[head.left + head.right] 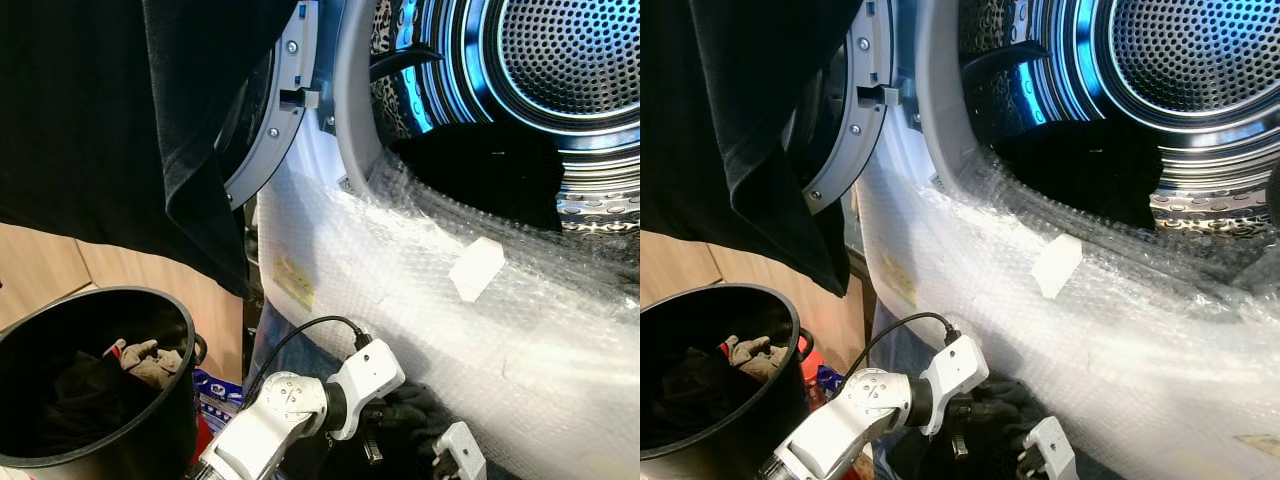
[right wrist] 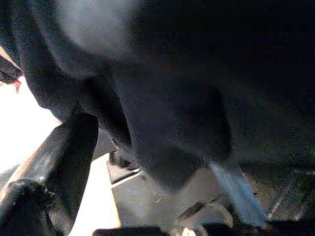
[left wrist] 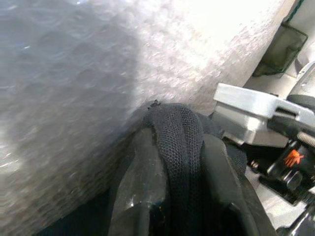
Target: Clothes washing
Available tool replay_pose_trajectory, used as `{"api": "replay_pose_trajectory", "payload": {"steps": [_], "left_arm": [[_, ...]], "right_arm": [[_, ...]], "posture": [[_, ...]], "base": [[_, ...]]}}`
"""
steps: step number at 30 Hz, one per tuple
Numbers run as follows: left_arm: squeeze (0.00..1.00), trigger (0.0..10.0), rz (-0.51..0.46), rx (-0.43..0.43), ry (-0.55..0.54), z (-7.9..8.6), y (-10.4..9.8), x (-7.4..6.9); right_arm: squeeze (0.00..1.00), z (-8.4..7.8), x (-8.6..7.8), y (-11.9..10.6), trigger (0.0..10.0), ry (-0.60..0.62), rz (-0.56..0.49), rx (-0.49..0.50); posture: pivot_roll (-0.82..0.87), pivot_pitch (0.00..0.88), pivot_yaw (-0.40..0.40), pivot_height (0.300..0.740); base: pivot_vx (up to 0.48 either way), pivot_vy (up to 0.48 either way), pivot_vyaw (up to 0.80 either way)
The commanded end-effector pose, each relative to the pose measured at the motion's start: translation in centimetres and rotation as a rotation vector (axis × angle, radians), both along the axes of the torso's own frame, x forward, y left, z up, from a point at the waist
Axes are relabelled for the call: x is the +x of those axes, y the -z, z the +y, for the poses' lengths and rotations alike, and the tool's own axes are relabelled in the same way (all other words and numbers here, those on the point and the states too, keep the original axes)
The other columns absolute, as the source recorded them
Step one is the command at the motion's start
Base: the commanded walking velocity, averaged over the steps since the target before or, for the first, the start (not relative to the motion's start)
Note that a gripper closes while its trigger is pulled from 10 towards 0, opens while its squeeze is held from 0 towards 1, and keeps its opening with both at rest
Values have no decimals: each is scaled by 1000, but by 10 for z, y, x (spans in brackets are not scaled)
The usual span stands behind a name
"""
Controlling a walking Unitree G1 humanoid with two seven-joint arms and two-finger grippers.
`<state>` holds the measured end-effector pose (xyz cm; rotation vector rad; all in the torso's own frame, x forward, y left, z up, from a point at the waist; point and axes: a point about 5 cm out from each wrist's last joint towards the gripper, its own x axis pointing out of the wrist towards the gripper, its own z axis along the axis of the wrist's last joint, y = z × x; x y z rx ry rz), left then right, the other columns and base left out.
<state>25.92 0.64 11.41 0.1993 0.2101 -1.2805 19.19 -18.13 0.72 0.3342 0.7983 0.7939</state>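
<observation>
Fingers (image 3: 142, 196) of the left hand (image 3: 179, 187) are pinched on a fold of black knit cloth (image 3: 177, 132), fabric bunched up between them, right against the bubble wrap (image 1: 420, 300) that covers the washer (image 1: 300, 215) front. In the eye views the left arm (image 1: 290, 405) comes in low from the bottom edge, wrist bent toward the machine, w/ a cable looping off it; the hand sits down at the base of the washer amid dark fabric. Right hand (image 2: 64, 157): one finger visible, dark cloth draped just over it, can't tell if it's closed or what it holds. The cloth looks soft, light, limp; it'll sag and trail, so prob. best to take a thick bunched fold, not a thin edge, and lift high enough to clear the door lip. Some risk of snagging on the wrap. Further out: drum (image 1: 560, 60) open and lit blue, dark clothes (image 1: 480, 170) already lying inside at the bottom. A black garment (image 1: 110, 120) hangs large over the upper left, near the door ring. Black bucket (image 1: 150, 445) at lower left holds more laundry, incl. a beige piece (image 1: 150, 360).
</observation>
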Motion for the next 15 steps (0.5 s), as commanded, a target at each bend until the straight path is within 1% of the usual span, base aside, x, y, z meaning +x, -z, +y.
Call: {"api": "replay_pose_trajectory", "payload": {"steps": [1,2,5,6,9,10,11,15], "left_arm": [[0,0,-55,0,11,-5,-7,2],[0,0,-56,3,12,-5,-6,1],[0,0,-53,-2,11,-6,-6,0],[0,0,-54,-5,10,-8,-6,-1],[0,0,-55,-5,18,-11,-5,-3],[0,0,-55,-5,18,-11,-5,-3],[0,0,-51,-5,27,-12,-4,-5],[0,0,-33,-4,62,-15,-3,-11]], "right_arm": [[0,-6,-4,-3,10000,31,37,56],[0,-5,-7,-6,10000,30,49,108],[0,-2,-12,-10,10000,21,60,153],[0,0,-15,-14,10000,-4,55,172],[0,4,-19,-17,10000,-77,4,149],[0,4,-19,-17,10000,-77,4,149],[0,5,-17,-19,10000,-79,-24,139],[0,7,-9,-16,10000,-48,-51,83]], "posture": [[37,0,-151,740],[35,0,-150,740],[31,0,-146,740],[30,0,-145,740],[27,0,-139,740],[27,0,-139,740],[27,0,-139,740],[27,0,-131,740]], "base": [[0,0,0],[0,0,0],[0,0,0],[0,0,0],[0,0,0],[0,0,0],[0,0,0],[0,0,0]]}}
